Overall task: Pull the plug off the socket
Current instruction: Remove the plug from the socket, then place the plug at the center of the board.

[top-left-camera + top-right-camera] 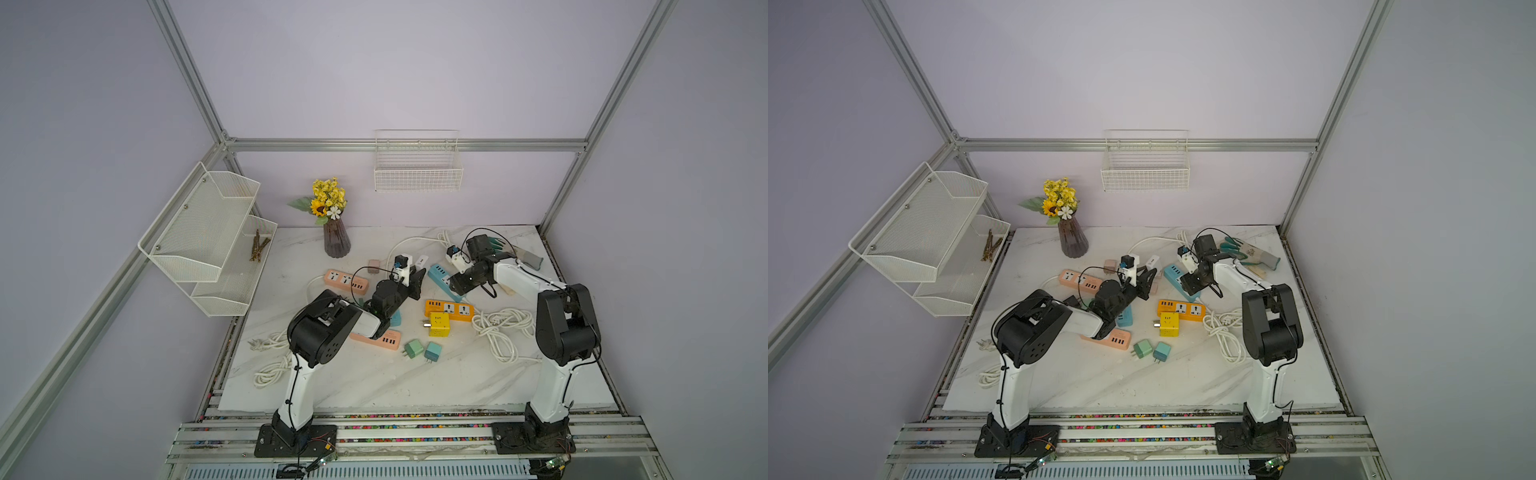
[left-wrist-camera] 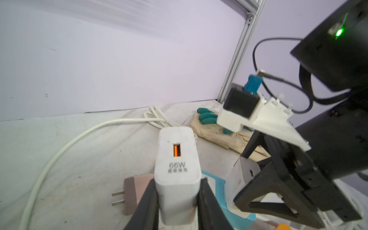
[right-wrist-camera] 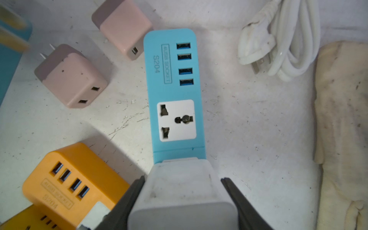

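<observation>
White charger (image 2: 177,179) is clenched in the left fingers (image 2: 148,203) beside the blue strip (image 3: 173,79), whose socket (image 3: 176,120) is seen empty (right fingers hold the plug at its end); pulling seems done.

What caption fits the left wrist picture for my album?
Left end effector grips the white 66W charger; a pink charger lies nearby.

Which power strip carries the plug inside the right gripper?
The blue power strip; the grey plug in its end sits inside the right gripper. The orange strip and pink strips are in no gripper.
</observation>
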`<state>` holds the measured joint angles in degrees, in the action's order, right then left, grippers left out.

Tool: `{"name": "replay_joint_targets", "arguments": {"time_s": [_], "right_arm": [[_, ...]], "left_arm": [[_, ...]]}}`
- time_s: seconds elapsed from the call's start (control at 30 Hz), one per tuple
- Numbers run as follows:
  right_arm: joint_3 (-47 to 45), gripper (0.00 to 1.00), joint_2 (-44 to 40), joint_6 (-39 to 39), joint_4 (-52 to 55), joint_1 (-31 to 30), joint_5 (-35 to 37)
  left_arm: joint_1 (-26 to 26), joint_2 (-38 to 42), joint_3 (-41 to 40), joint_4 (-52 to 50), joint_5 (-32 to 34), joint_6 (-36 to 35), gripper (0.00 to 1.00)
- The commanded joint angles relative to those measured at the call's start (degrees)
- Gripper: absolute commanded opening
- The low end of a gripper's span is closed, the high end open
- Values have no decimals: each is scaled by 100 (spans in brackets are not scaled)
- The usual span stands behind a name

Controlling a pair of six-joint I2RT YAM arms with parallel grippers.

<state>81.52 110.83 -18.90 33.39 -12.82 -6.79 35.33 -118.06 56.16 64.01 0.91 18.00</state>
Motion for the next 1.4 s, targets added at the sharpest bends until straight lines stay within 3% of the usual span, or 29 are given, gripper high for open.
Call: {"name": "replay_joint_targets", "arguments": {"time_s": [0.0, 0.1, 0.27, 0.37, 0.43, 0.53, 0.73, 0.87, 1.2, 1.3, 1.37], "right_arm": [[-300, 0, 330, 241, -25, 56, 319], [-301, 14, 360, 324, -80, 59, 329], [-174, 32, 415, 429, -21, 54, 305], [-152, 40, 381, 532, -85, 56, 245], [-123, 43, 349, 608, -135, 52, 125], [-101, 48, 225, 767, -293, 60, 91], [12, 58, 107, 879, -340, 52, 20], [-6, 76, 36, 861, -368, 56, 10], [-129, 88, -490, 930, -346, 57, 182], [-177, 89, -746, 999, -392, 54, 150], [-188, 89, -904, 1060, -440, 54, 100]], "left_arm": [[-178, 840, -293, -57, 262, 997, 0], [-486, 1566, -466, -1358, -249, 2076, 0], [-1331, 2595, -449, -3834, -2676, 3216, 0], [-1494, 3224, -262, -5786, -3360, 2697, 0], [-1489, 3594, -12, -7408, -3328, 1963, 0], [-1494, 4284, -189, -8642, -3260, 1624, 0], [-1477, 4960, -1075, -8967, -3893, 2253, 0], [-1455, 5042, -1492, -8998, -3912, 2453, 0], [-1450, 4547, -1978, -9181, -3538, 2549, 0], [-1450, 4397, -2059, -9278, -3248, 2559, 6], [-1450, 4298, -2069, -9384, -3084, 2561, 15]]}}
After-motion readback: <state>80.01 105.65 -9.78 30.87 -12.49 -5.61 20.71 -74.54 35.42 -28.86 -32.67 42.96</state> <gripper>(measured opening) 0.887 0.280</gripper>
